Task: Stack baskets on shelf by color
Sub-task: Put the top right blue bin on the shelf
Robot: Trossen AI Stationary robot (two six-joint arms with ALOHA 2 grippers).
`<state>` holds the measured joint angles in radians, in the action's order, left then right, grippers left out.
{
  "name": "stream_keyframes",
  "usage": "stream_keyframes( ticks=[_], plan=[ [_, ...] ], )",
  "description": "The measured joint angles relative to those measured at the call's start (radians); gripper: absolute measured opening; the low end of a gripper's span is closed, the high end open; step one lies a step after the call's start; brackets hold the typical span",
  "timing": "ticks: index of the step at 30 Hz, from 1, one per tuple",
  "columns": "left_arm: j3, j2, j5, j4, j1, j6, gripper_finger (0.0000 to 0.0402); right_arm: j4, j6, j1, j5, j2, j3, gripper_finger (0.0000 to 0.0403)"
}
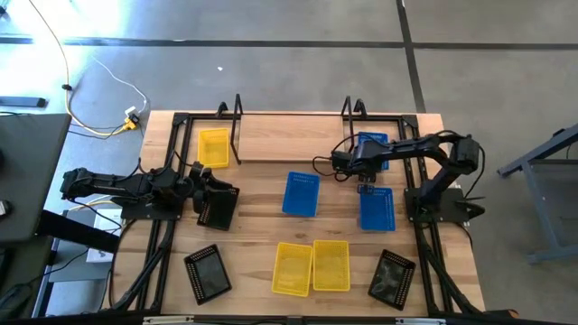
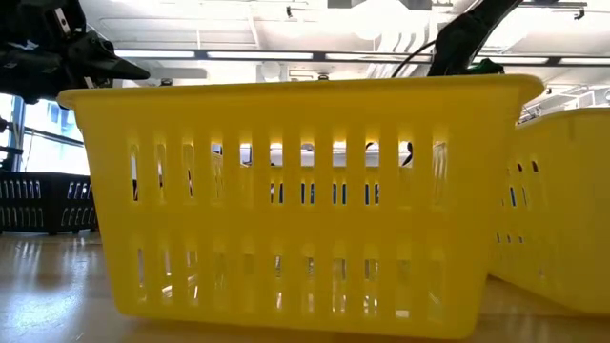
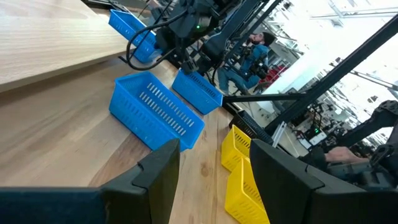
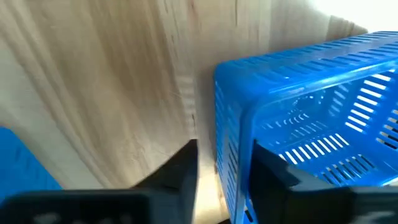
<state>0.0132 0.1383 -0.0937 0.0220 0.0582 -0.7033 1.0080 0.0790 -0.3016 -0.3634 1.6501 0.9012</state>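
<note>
The shelf (image 1: 289, 137) stands at the table's far side, with one yellow basket (image 1: 214, 147) on the table to its left. My right gripper (image 1: 361, 164) is over the table to the right of the shelf, shut on a blue basket (image 1: 372, 143). Two more blue baskets (image 1: 302, 193) (image 1: 377, 208) rest on the table's middle. Two yellow baskets (image 1: 293, 267) (image 1: 330, 264) sit side by side near the near edge. My left gripper (image 1: 200, 183) is open beside a black basket (image 1: 219, 208); its wrist view shows nothing between the fingers (image 3: 214, 162). Two other black baskets (image 1: 207, 273) (image 1: 393, 277) lie near the near corners. My right gripper (image 4: 225, 165) holds the blue basket by one side wall (image 4: 229, 149), just below the rim. One finger (image 4: 180, 171) is outside the wall and the other finger (image 4: 273, 171) inside the basket. Whether the basket's bottom rests on the table, I cannot tell.
The black tabletop frame (image 1: 153, 244) runs along the left and right sides of the table. In the low view a yellow basket (image 2: 305, 191) fills most of the picture. Bare board lies on the shelf between the yellow and blue baskets. Cables lie on the floor beyond the far left corner.
</note>
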Motion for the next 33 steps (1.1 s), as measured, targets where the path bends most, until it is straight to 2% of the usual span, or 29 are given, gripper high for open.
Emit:
stream_keyframes(
  ticks=[3,5,12,20,28,33],
  plan=[
    [0.0,0.0,0.0,0.0,0.0,0.0,0.0184,0.031,-0.029,0.0,0.03,-0.003,0.0,0.0029],
    [0.0,0.0,0.0,0.0,0.0,0.0,0.0184,0.062,-0.056,0.002,0.053,-0.003,0.0,0.0009],
    [0.0,0.0,0.001,0.0,0.0,0.0,0.0184,0.123,-0.203,0.037,0.061,-0.036,0.0,0.0003],
    [0.0,0.0,0.001,0.0,0.0,0.0,0.0184,0.189,-0.474,0.086,0.055,-0.201,0.0,0.0001],
    [0.0,0.0,0.0,0.0,0.0,0.0,0.0184,0.202,-0.699,0.088,-0.031,-0.395,0.0,0.0],
    [0.0,0.0,-0.005,0.0,0.0,0.0,0.0184,0.171,-0.734,0.072,-0.109,-0.479,0.044,0.0]
  ],
)
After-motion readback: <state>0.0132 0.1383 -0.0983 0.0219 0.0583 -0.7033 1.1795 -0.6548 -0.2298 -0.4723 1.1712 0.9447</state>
